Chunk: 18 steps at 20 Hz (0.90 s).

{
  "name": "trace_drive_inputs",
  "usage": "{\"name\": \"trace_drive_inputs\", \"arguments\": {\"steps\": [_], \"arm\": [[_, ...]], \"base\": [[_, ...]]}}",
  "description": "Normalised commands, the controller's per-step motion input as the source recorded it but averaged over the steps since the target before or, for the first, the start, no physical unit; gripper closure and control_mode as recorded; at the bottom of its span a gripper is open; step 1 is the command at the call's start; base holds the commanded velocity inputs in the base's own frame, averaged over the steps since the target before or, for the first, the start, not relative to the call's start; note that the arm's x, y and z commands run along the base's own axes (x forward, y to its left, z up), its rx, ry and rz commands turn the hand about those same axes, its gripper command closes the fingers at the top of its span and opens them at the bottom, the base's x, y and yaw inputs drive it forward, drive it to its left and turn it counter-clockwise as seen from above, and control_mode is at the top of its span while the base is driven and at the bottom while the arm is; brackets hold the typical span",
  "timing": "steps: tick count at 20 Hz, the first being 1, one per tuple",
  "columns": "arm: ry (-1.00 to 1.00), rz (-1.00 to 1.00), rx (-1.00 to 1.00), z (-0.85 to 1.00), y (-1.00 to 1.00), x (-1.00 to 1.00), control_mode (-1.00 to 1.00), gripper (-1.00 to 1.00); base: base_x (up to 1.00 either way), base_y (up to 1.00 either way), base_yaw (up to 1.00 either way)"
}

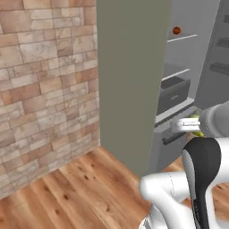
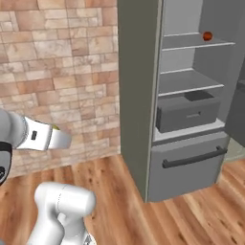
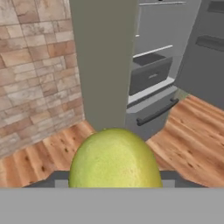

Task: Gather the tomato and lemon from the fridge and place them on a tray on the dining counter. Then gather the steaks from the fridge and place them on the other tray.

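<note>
We start with the fridge (image 2: 191, 119), the largest thing before us: tall, grey, its door swung open, shelves and a dark inner drawer showing, with a drawer front and dark bar handle (image 2: 194, 158) below. In the right base view it takes up the 1 to 4 o'clock part of the picture, standing on a wooden floor (image 2: 119, 191) against a brick wall (image 2: 57, 72).

Our arm (image 1: 201, 179) rises from 5 o'clock in the left base view. At its end the claw (image 1: 190, 125) is pulled back from the fridge and out over the floor, with no shelf under it. It is closed as far as it goes on the lemon (image 3: 114, 159), which sits between the fingers and bulges large at 6 o'clock in the hand view; in the left base view we catch only a yellow-green sliver of it beside the claw.

The tomato (image 2: 207, 36) sits on an upper shelf of the fridge, toward the back right, at about 1 o'clock in the right base view and well apart from the claw.

The relation that matters now: the hand view looks straight at the fridge at 12 o'clock, and the dining desk and its trays are not in front of us. We judge that the lemon is secured and the coming move is a carry away from the fridge, turning the base to find the tray. The lemon is round, so its axis matters little; a steady hold in transit matters more. The tomato is yet to be gathered.
</note>
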Motion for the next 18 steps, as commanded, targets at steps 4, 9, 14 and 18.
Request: {"name": "trace_drive_inputs", "arguments": {"steps": [4, 9, 14, 18], "arm": [[0.00, 0.00, 0.00, 0.00, 0.00, 0.00, 1.00, 1.00], [0.00, 0.00, 0.00, 0.00, 0.00, 0.00, 1.00, 1.00], [0.00, 0.00, 0.00, 0.00, 0.00, 0.00, 1.00, 1.00], [0.00, 0.00, 0.00, 0.00, 0.00, 0.00, 1.00, 1.00]], "base": [[-1.00, 0.00, -0.31], [-1.00, -0.10, -0.30], [-0.98, -0.21, -0.34], [-0.86, -0.24, -0.39]]}}
